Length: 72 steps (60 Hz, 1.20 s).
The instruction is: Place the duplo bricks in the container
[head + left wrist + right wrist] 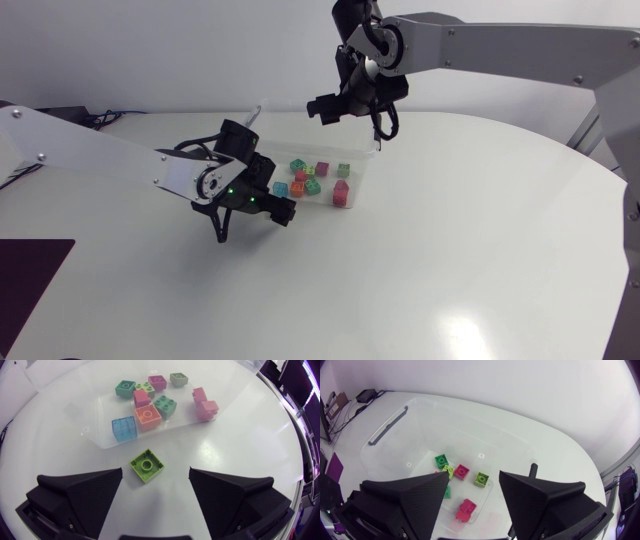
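Left wrist view looks down past the left gripper (155,477). Its two black fingers are spread wide and hold nothing. One lime green brick (146,466) lies on the white table (240,460) between them. It touches neither finger. It is upside down, with its hollow side showing, and it sits turned, corner toward each finger.

Just ahead of it is the clear container (485,430). The other bricks are already inside, with a light blue brick (124,428) and an orange brick (147,416) nearest the wall. So I think this lime one is the last brick to go in.

Here is what could go wrong. The fingers would meet the corners of the brick, not its flat sides. The brick could spin, or pop out and slide away. It also lies very close to the container wall. If the fingers come down a bit too far ahead, they could bump the wall and push the light container along the table. If the brick is lifted too low, it could knock the rim and fall outside.

Right wrist view shows the right gripper (474,475) high over the container, fingers wide apart and empty. If both arms go over the container at once, they could bump.
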### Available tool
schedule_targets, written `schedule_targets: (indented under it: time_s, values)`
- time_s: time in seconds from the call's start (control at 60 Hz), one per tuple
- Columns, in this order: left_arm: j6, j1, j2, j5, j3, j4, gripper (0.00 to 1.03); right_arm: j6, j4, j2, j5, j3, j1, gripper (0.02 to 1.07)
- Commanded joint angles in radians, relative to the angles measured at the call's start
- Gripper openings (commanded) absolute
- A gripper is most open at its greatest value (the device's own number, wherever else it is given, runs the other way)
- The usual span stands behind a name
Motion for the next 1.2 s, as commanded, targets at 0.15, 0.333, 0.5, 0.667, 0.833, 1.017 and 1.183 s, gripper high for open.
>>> schedule_targets:
  time_s: [0.15, 0.333, 0.5, 0.667, 0.833, 1.017, 1.183]
  values:
    - [-0.103, -0.033, 0.088, -0.073, 0.086, -0.039, 0.91, -0.006, 0.019, -0.124, 0.001, -0.111, 0.006, 0.87]
    - [-0.142, -0.047, 0.125, -0.119, 0.105, -0.065, 0.82, -0.009, 0.048, -0.202, 0.003, -0.206, 0.009, 0.87]
    - [-0.156, -0.043, 0.146, -0.132, 0.114, -0.08, 0.72, -0.012, 0.062, -0.242, 0.003, -0.263, 0.009, 0.87]
    - [-0.159, -0.034, 0.148, -0.132, 0.113, -0.074, 0.54, -0.015, 0.077, -0.285, 0.003, -0.324, 0.011, 0.86]
    - [-0.162, -0.027, 0.14, -0.132, 0.102, -0.05, 0.22, -0.018, 0.09, -0.329, 0.009, -0.378, 0.011, 0.86]
    - [-0.157, -0.034, 0.057, -0.132, 0.045, -0.039, 0.2, -0.019, 0.102, -0.368, 0.014, -0.424, 0.014, 0.86]
    - [-0.139, -0.034, -0.078, -0.133, -0.027, -0.036, 0.2, -0.019, 0.108, -0.38, 0.014, -0.444, 0.02, 0.86]
